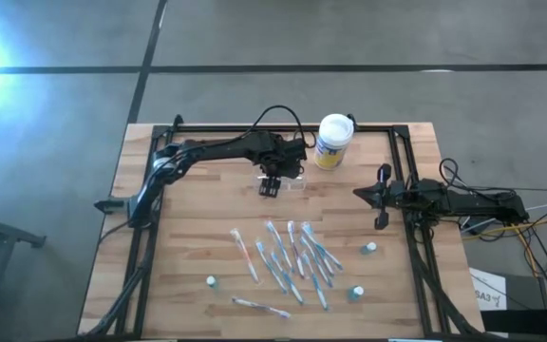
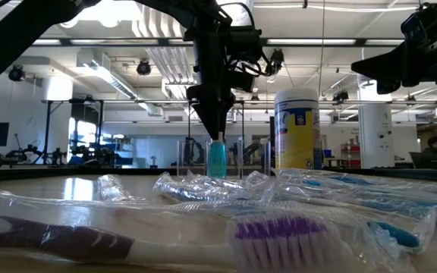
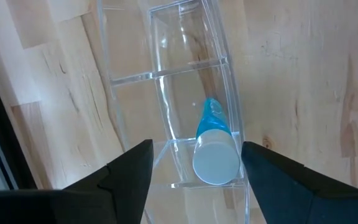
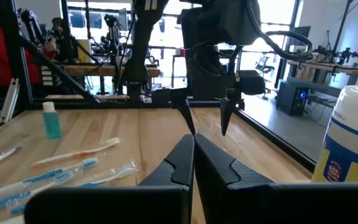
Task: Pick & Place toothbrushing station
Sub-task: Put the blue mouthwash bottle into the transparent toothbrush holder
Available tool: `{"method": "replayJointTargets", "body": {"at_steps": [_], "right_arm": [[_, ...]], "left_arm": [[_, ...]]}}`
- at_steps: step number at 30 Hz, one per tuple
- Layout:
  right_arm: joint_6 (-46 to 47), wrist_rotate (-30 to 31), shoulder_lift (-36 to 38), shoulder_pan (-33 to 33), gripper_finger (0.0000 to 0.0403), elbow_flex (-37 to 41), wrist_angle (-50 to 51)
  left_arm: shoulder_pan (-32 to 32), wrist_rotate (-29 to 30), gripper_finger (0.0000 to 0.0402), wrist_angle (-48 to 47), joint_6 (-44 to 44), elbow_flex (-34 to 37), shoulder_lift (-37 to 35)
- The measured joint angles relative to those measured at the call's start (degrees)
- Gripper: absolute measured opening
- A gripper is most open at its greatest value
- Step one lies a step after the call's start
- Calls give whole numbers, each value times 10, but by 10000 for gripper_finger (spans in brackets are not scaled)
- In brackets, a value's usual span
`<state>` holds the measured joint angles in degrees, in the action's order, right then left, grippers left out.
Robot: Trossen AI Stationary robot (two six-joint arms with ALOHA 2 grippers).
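The toothbrushing station (image 1: pixel 291 182) is a clear plastic holder with compartments, standing on the wooden table at the far middle; it also shows in the left wrist view (image 3: pixel 185 62) and the low view (image 2: pixel 243 155). A small teal tube with a white cap (image 3: pixel 215 152) stands in one of its compartments, and it shows in the low view too (image 2: pixel 217 158). My left gripper (image 3: pixel 197 180) is open and points down right above the tube, one finger on either side of the cap, touching nothing. My right gripper (image 1: pixel 380 196) is shut and empty above the table's right side.
A white-lidded canister with a yellow label (image 1: pixel 333 141) stands just right of the holder. Several wrapped toothbrushes (image 1: pixel 292 256) lie across the middle and near part of the table. Small teal tubes stand at the near left (image 1: pixel 212 282) and near right (image 1: pixel 370 248) (image 1: pixel 356 293).
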<state>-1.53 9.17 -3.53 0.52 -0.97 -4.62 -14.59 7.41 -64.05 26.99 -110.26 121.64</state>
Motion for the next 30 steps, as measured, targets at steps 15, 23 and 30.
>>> {"method": "replayJointTargets", "body": {"at_steps": [15, 23, 30], "right_arm": [[-2, 0, 0, 0, 8, 0, 2], [-1, 0, 0, 0, 8, 0, 1], [-1, 0, 0, 0, 8, 0, 2]], "left_arm": [[-1, 0, 255, 5, -10, 1, -13], [-2, 0, 255, -12, -20, 1, -58], [12, -46, 255, -158, -71, 1, -196]]}}
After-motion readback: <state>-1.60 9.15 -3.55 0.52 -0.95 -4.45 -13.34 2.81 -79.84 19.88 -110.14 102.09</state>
